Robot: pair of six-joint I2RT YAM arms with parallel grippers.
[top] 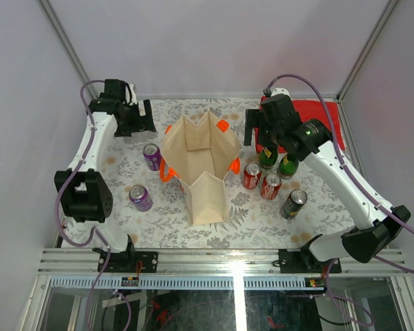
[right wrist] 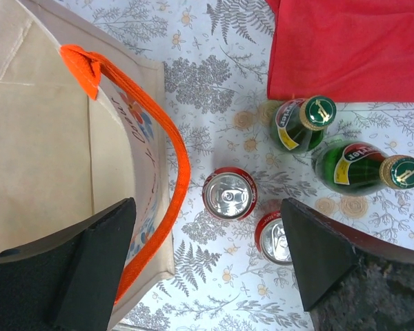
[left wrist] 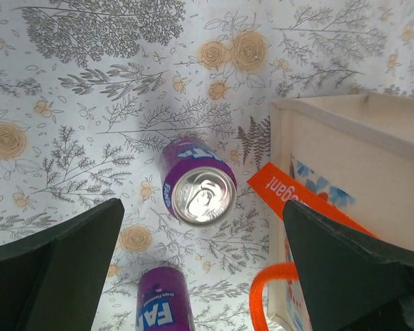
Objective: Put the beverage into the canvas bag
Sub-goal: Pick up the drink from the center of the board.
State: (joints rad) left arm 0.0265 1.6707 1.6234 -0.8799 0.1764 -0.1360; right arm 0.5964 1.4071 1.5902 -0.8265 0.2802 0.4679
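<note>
Top external view, largest first: flowered desk (top: 255,224), then canvas bag (top: 200,165) standing open at its middle, nothing seen inside. Approach step, no drink held yet. Right fingers (right wrist: 331,262) spread wide above a red can (right wrist: 229,193) just beside the bag; left fingers (left wrist: 62,269) likewise spread over a purple can (left wrist: 199,194). Next: lower, pinch one can, lift clear of the orange handle (right wrist: 179,172). Around the red can: red cloth (right wrist: 352,48), two green bottles (right wrist: 300,124), second red can (right wrist: 276,238) nearly touching.

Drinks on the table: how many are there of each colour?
Purple cans: 2
Red cans: 2
Green bottles: 2
Dark can: 1
Total: 7
</note>
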